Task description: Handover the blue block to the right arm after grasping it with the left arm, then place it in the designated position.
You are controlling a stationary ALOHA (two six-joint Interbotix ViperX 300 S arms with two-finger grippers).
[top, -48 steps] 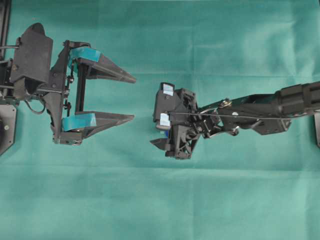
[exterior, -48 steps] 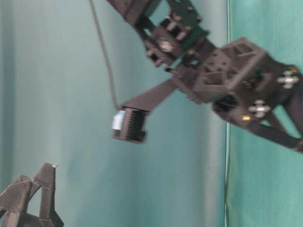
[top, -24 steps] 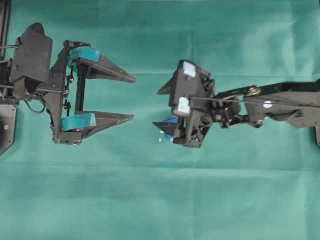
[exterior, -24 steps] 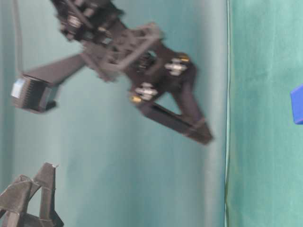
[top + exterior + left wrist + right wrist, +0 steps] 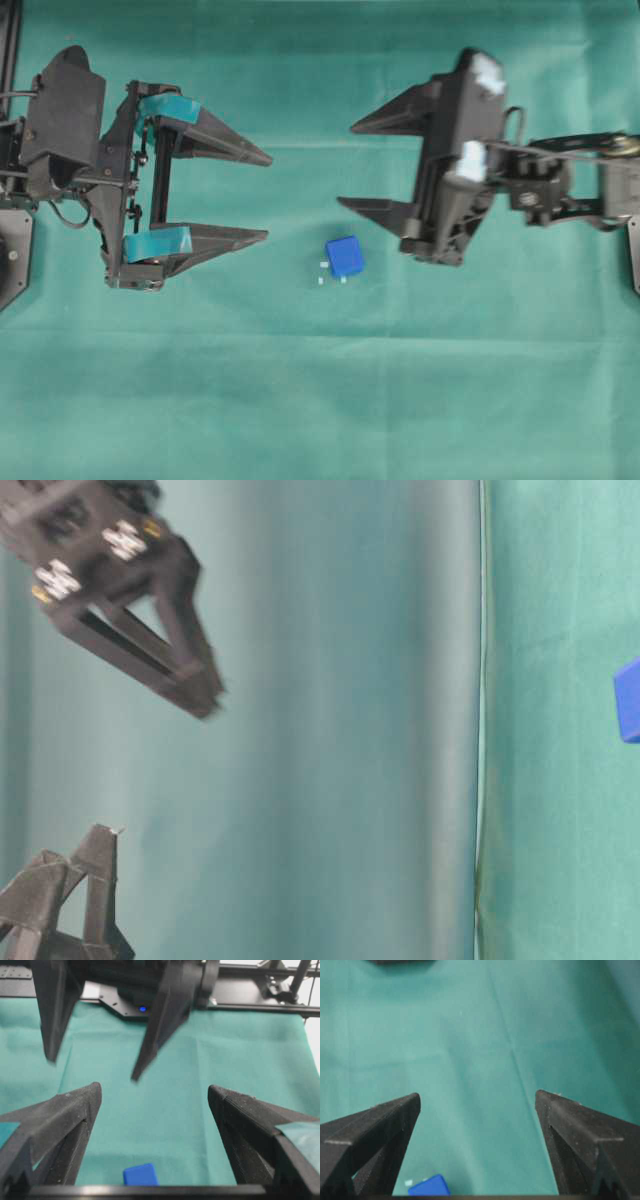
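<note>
The blue block (image 5: pixel 344 256) sits alone on the white marks (image 5: pixel 321 281), mid-frame, because both pincers, left (image 5: pixel 268 196) and right (image 5: pixel 346 165), gape wide, holding nothing.

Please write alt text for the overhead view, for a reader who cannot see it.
A small blue block sits on green cloth among tiny white marks, free of both grippers. The open left gripper with teal tape faces it from the left; the open right gripper hangs to its upper right.

Blue block (image 5: pixel 140 1175) on green cloth (image 5: pixel 185 1090), left tool (image 5: pixel 155 1102) spread wide
</note>
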